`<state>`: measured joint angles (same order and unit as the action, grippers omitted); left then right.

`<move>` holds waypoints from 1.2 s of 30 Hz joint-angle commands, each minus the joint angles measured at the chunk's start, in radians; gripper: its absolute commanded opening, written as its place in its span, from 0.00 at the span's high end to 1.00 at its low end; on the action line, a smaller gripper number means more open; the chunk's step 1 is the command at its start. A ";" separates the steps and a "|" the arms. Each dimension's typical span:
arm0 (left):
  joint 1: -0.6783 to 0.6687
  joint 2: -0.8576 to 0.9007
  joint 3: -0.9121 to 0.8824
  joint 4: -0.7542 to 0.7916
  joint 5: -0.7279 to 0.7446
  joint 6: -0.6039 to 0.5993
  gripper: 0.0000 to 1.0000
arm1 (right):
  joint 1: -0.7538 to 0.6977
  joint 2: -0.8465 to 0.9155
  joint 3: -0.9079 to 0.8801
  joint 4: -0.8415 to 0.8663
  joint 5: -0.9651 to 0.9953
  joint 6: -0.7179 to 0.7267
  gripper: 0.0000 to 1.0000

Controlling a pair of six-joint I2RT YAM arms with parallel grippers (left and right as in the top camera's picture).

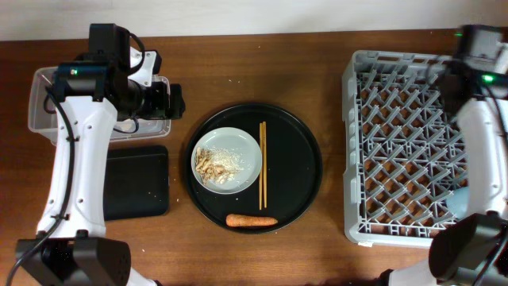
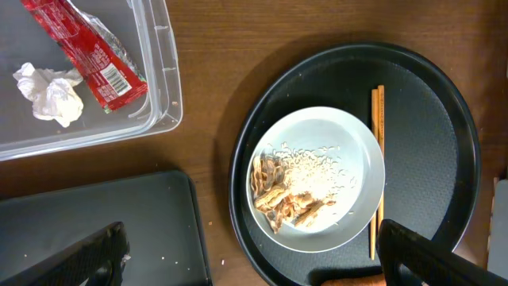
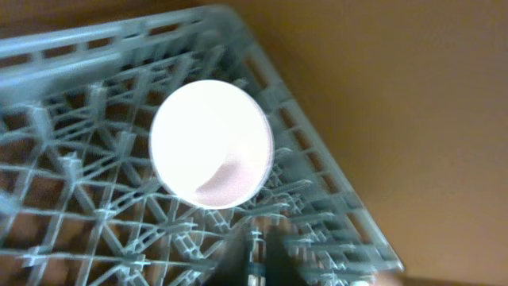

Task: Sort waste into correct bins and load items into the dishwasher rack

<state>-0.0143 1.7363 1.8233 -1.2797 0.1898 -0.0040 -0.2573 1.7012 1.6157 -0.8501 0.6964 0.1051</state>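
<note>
Judging the plate [image 2: 317, 127], lying on the round black tray [image 2: 429, 119] left of the chopsticks [image 2: 377, 159], stiff, slick, carrying loose scraps [image 2: 282, 191]; favouring its bare far rim. Holding left gripper [image 2: 252, 229] wide; failing to tell for right gripper [image 3: 254, 246], blurred.

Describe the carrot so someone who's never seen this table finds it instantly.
Start at the large round black tray in the table's middle. At its edge nearest the robot, past the plate of food scraps and the chopsticks, lies the carrot. It is the only orange thing, lying crosswise to the chopsticks.
</note>
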 commanded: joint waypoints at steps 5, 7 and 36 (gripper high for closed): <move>0.004 -0.011 0.003 -0.001 -0.003 0.000 0.01 | -0.439 0.018 -0.001 0.049 -0.690 0.095 0.56; 0.004 -0.011 0.003 -0.001 -0.003 0.000 0.01 | -0.477 0.071 -0.001 0.049 -0.715 0.095 0.56; 0.002 -0.011 0.003 -0.005 0.023 -0.003 0.01 | -0.476 0.253 0.013 0.135 -0.781 0.140 0.96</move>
<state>-0.0143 1.7363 1.8233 -1.2831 0.1986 -0.0040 -0.7345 1.9507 1.6157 -0.7086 -0.0719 0.2398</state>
